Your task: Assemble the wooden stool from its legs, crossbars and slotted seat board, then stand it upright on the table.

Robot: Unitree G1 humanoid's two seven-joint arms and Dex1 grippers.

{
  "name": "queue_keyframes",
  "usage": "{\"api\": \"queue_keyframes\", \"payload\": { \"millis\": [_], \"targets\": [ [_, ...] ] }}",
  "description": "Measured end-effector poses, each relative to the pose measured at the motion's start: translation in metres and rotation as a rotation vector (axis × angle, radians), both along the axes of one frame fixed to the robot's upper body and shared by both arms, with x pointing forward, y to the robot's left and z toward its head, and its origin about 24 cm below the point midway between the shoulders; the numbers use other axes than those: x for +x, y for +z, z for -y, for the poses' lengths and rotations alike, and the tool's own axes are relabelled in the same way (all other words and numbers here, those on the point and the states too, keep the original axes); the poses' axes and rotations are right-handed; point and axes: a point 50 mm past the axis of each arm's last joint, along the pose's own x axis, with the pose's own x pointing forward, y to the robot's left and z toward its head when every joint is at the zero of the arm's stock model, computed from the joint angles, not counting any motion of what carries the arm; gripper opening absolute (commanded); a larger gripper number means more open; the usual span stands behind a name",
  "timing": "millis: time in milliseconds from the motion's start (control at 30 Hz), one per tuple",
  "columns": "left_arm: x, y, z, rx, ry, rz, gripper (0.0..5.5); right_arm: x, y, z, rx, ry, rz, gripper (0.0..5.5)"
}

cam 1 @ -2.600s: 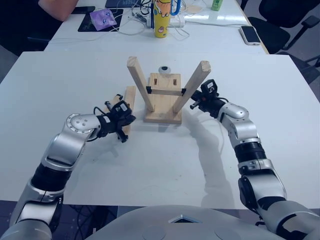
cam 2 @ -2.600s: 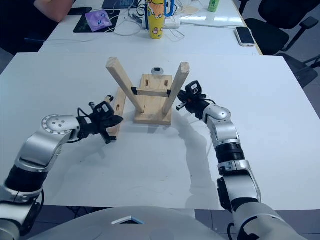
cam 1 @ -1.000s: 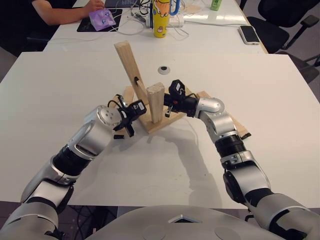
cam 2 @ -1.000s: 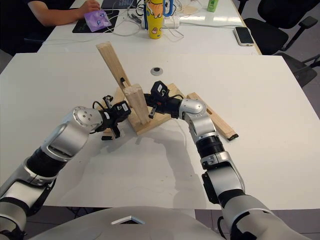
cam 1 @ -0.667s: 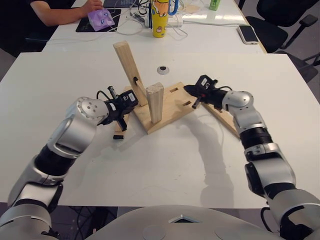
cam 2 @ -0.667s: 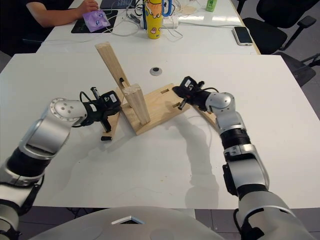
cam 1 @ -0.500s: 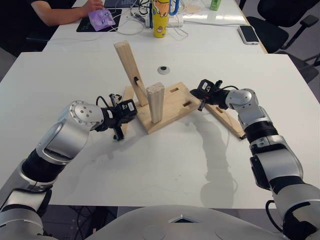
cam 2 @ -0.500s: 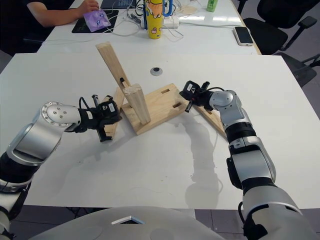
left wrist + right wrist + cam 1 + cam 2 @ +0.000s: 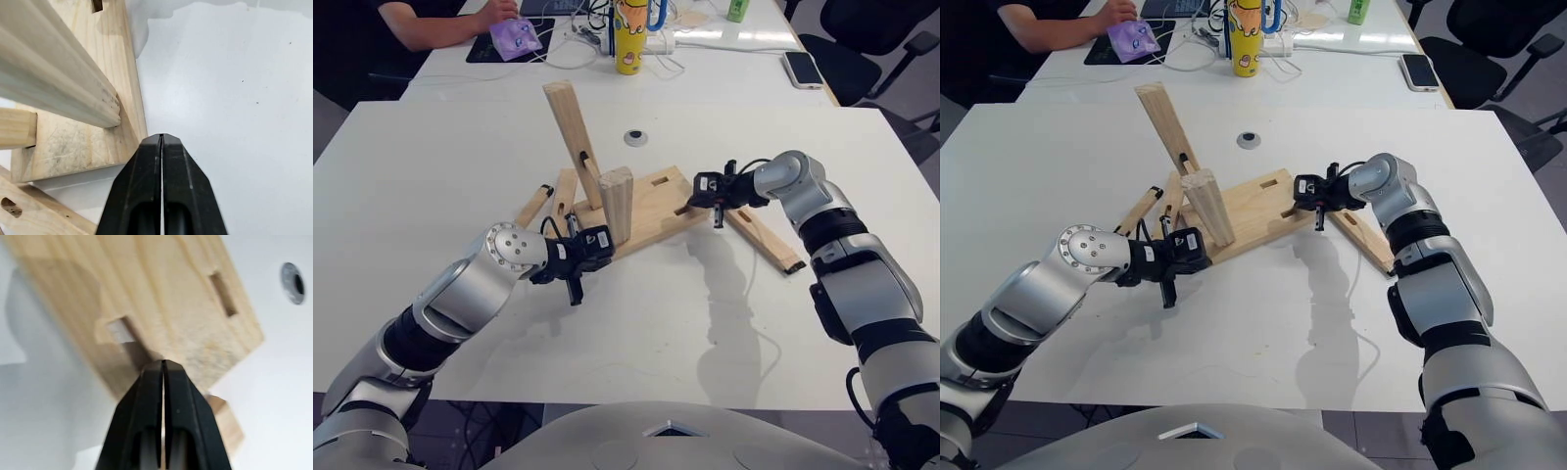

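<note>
On the left of the table (image 9: 656, 333) a short stick (image 9: 533, 205) and a longer slat (image 9: 565, 192) lie side by side, apart from each other. My left claw (image 9: 161, 138) is low over the table just beside the board's near left corner, its fingers (image 9: 146, 161) pressed together with nothing between them. The board (image 9: 651, 201) lies slots-up in the middle, turned askew. Two legs stand in it: the tall leg (image 9: 570, 127) leans away to the left, and the near leg (image 9: 618, 201) stands just in front of it. My right claw (image 9: 162, 363) is also pressed together and empty, its tip at the board's right edge beside a notch. Past it the loose leg (image 9: 764, 238) lies flat, one end at the board's right corner; whether under it or merely touching, I cannot tell.
</note>
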Motion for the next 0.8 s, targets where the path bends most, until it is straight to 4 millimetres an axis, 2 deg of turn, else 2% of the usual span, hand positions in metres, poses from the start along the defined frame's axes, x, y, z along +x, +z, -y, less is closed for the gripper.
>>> {"api": "queue_keyframes", "payload": {
  "millis": [167, 333, 600, 700, 800],
  "targets": [
    [-0.003, -0.020, 0.008, 0.057, 0.036, 0.006, 0.01, -0.010, 0.001, 0.004, -0.007, 0.018, -0.023, 0.00],
    [-0.009, -0.038, 0.017, 0.042, 0.058, -0.044, 0.01, -0.021, 0.001, 0.010, 0.002, 0.007, -0.059, 0.00],
    [0.010, -0.048, 0.010, 0.045, 0.179, 0.009, 0.01, -0.053, -0.002, 0.006, 0.088, 0.021, -0.187, 0.00],
    [0.018, -0.049, 0.003, 0.047, 0.228, 0.030, 0.01, -0.066, -0.003, 0.000, 0.173, 0.012, -0.251, 0.00],
    [0.024, -0.049, -0.003, 0.047, 0.255, 0.043, 0.01, -0.066, -0.003, -0.003, 0.320, -0.069, -0.287, 0.00]
  ]
}}
